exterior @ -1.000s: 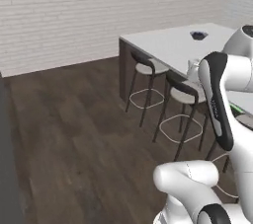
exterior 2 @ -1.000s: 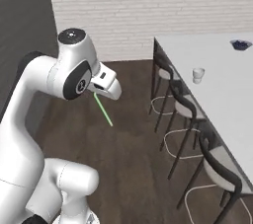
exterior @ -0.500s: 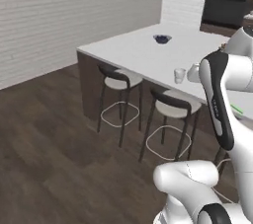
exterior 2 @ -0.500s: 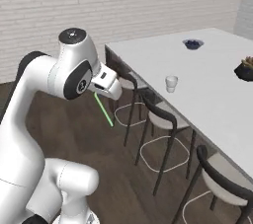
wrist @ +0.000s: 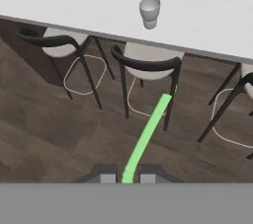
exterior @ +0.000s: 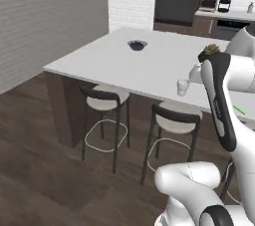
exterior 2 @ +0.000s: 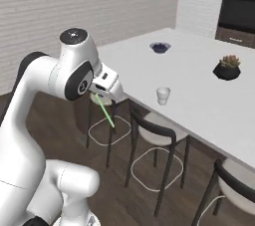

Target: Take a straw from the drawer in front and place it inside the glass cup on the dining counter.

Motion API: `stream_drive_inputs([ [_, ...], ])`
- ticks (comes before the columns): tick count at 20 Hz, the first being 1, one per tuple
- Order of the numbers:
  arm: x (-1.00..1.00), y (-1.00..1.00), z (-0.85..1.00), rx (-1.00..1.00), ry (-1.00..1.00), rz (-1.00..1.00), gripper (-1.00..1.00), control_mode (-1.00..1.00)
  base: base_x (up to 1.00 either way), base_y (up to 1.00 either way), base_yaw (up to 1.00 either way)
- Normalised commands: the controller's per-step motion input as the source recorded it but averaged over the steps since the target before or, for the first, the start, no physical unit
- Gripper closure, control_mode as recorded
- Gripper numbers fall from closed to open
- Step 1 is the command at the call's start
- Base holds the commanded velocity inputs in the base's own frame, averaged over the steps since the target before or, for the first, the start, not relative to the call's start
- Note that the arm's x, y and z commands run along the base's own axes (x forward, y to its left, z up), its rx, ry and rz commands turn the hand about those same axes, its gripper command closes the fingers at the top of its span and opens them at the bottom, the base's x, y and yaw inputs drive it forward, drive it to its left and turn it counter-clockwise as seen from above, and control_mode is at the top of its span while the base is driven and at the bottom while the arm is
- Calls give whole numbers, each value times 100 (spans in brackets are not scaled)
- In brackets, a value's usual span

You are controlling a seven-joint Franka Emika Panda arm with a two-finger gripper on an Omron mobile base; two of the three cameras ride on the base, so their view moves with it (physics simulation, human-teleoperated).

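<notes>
Hand [wrist: 124,177]: closed on the straw [wrist: 146,139], above the floor, short of the desk [exterior 2: 199,95] edge.
Straw axis: runs straight out from the fingertips toward the desk.
Cup [wrist: 149,13]: upright near the desk edge, open desk around it.

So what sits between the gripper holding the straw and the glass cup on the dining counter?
In the hand view, a dark chair stands between the gripper, shut on the straw, and the glass cup, then bare dining counter edge.

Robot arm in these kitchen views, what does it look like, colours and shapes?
A glossy white arm of rounded, bulbous segments with dark grey joint discs and a black stripe along one link. It ends in a boxy white gripper with small dark fingers. No loose cables visible.
</notes>
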Motion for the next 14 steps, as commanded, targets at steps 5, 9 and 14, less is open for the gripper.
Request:
stream_drive_inputs([
  [5, 0, 0, 0, 0, 0, 0, 100, 100, 69, 66, -57],
  [9, 0, 0, 0, 0, 0, 0, 100, 100, 70, 60, -57],
  [14, 0, 0, 0, 0, 0, 0, 100, 100, 64, 43, -51],
])
